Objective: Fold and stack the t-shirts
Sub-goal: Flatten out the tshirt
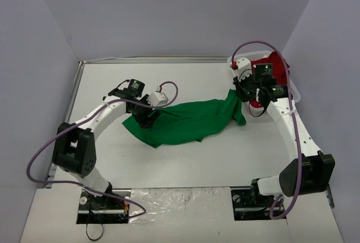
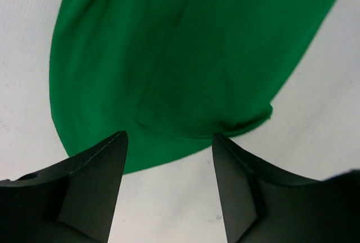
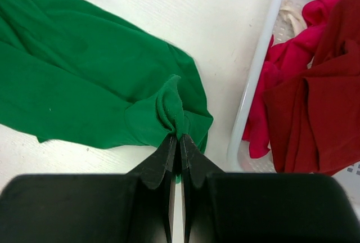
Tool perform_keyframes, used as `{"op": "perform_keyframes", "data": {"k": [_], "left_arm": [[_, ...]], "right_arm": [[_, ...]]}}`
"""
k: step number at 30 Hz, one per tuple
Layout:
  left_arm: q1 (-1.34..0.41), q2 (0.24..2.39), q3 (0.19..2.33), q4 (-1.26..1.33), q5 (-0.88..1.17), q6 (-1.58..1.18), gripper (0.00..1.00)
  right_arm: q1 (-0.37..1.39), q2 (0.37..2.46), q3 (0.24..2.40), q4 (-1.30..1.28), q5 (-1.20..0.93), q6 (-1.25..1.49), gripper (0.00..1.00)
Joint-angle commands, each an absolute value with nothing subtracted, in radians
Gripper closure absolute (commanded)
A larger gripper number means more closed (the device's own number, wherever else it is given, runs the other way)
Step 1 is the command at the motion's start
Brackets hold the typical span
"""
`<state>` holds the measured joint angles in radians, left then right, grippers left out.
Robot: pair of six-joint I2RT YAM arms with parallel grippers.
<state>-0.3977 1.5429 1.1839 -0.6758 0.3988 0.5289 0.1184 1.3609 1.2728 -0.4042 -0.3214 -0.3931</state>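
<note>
right gripper [image 3: 179, 137] first: its fingers are pressed together on a bunched tuck of the bright green soft cloth t-shirt [image 3: 84, 85], pinched at the end nearest the white plastic lattice basket [image 3: 256, 68]. left gripper [image 2: 169, 136] is spread wide, nothing between the fingers, poised over the rounded far-left edge of the same shirt. from above, the green shirt [image 1: 185, 120] lies rumpled and stretched between my two grippers [image 1: 243, 94] [image 1: 147, 116] on the pale counter [image 1: 197, 164], not flat, not yet folded. the deep red cloth t-shirt [image 3: 315, 102] sits heaped inside the basket, untouched. so i reckon i'm at the spreading-out step: get the green one laid flat before any fold. next move, as i judge it, calls for my left gripper to drop and close on that near edge, catching one layer if it can, then both arms pull apart and ease the cloth down smooth. the risk is the bunch in my right pinch holds several layers, so the shirt may open crooked.
</note>
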Motion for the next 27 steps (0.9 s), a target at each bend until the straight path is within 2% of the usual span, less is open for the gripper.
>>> {"op": "perform_keyframes", "data": {"k": [1, 8, 11, 27], "left_arm": [[-0.344, 1.626, 1.287, -0.701, 0.545, 0.462, 0.41], [-0.313, 1.785, 1.327, -0.722, 0.590, 0.422, 0.48], [-0.313, 1.819, 1.322, -0.744, 0.604, 0.431, 0.54], [-0.299, 1.813, 1.262, -0.618, 0.500, 0.446, 0.57]], "right_arm": [[0.115, 1.376, 1.253, -0.376, -0.330, -0.391, 1.00], [0.115, 1.416, 1.259, -0.370, -0.328, -0.393, 1.00], [0.115, 1.430, 1.261, -0.367, -0.327, -0.396, 1.00], [0.117, 1.471, 1.230, -0.357, -0.359, -0.403, 1.00]]}}
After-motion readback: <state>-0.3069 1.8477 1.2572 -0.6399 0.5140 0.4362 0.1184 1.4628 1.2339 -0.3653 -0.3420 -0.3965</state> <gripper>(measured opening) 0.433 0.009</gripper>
